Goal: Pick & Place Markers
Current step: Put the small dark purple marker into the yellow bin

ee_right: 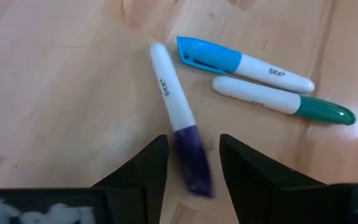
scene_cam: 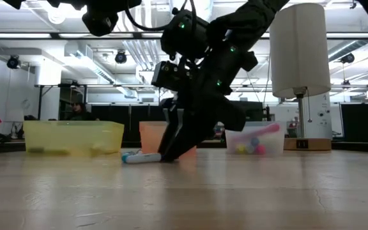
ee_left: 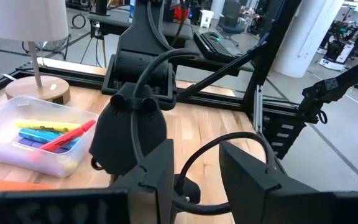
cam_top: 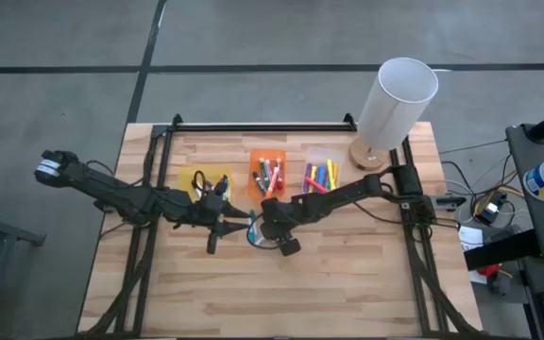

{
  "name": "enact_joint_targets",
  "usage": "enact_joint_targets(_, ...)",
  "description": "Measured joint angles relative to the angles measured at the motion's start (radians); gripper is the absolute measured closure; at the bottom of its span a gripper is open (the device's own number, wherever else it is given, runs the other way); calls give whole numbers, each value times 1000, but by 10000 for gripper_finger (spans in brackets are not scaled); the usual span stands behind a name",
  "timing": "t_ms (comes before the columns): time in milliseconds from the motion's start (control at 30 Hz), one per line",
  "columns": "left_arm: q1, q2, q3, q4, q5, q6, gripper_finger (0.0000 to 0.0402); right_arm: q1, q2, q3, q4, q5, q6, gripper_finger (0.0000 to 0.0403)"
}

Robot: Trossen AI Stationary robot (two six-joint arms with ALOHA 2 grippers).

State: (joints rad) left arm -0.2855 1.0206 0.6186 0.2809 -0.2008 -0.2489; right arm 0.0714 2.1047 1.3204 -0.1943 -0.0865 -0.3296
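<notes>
Right claw (ee_right: 191, 163) down at the table (cam_top: 348, 283), fingers apart astride a purple-capped marker (ee_right: 178, 118); blue-capped marker (ee_right: 241, 62) and green-capped marker (ee_right: 283, 102) alongside. Left claw (ee_left: 194, 177) apart, empty. Clear bin (ee_left: 17, 118) holds markers; orange bin (cam_top: 269, 172) too.

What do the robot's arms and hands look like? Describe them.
Both arms are dark, jointed links with black cables looping along them. The left arm has a white band at its far end. The right hand has two flat, angular black fingers; the left hand matches, with a cable curling beyond its fingertips.
</notes>
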Motion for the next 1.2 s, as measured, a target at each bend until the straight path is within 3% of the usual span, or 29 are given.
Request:
enact_joint_targets(267,0,0,0,0,-1,0,280,-1,36,6,0,-12,108,273)
enact_joint_targets(533,0,4,-2,-8,-10,2,280,4,36,4,-2,-42,229,367)
enact_joint_targets(1000,3,14,-3,-47,-12,36,280,78,-126,-4,-143,-47,472,370)
enact_joint_targets(1200,2,40,-7,-63,4,144,280,139,-249,-3,-176,91,514,370)
